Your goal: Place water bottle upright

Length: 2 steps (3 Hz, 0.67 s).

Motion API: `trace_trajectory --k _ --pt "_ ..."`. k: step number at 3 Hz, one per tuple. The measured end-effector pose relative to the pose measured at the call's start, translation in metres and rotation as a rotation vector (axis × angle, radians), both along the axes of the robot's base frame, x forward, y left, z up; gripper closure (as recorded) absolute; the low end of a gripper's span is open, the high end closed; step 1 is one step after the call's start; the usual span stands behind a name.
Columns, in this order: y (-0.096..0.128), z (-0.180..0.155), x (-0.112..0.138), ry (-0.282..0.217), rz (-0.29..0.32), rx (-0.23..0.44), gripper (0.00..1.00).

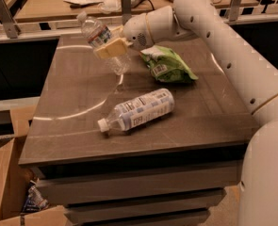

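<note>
The water bottle (102,41) is slim and clear with a white cap and a red-and-white band near its shoulder. My gripper (111,47) is shut on its middle and holds it tilted, cap up and to the left, with its base just over the dark table (82,98) near the back. The white arm reaches in from the right.
A fatter bottle (137,110) with a large white-blue label lies on its side at the table's middle front. A green bag (167,65) lies to the right of my gripper. A cardboard box (6,192) stands on the floor at the lower left. Another table with clutter stands behind.
</note>
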<state>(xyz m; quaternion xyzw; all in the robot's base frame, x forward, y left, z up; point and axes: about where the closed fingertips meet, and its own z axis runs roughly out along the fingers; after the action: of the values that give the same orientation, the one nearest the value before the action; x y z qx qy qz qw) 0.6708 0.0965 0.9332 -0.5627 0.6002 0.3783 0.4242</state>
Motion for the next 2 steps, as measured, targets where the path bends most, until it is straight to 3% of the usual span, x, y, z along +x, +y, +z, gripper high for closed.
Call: trace_trajectory --k 2 --pt "0.001 0.003 -0.034 -0.013 0.036 0.180 1.00"
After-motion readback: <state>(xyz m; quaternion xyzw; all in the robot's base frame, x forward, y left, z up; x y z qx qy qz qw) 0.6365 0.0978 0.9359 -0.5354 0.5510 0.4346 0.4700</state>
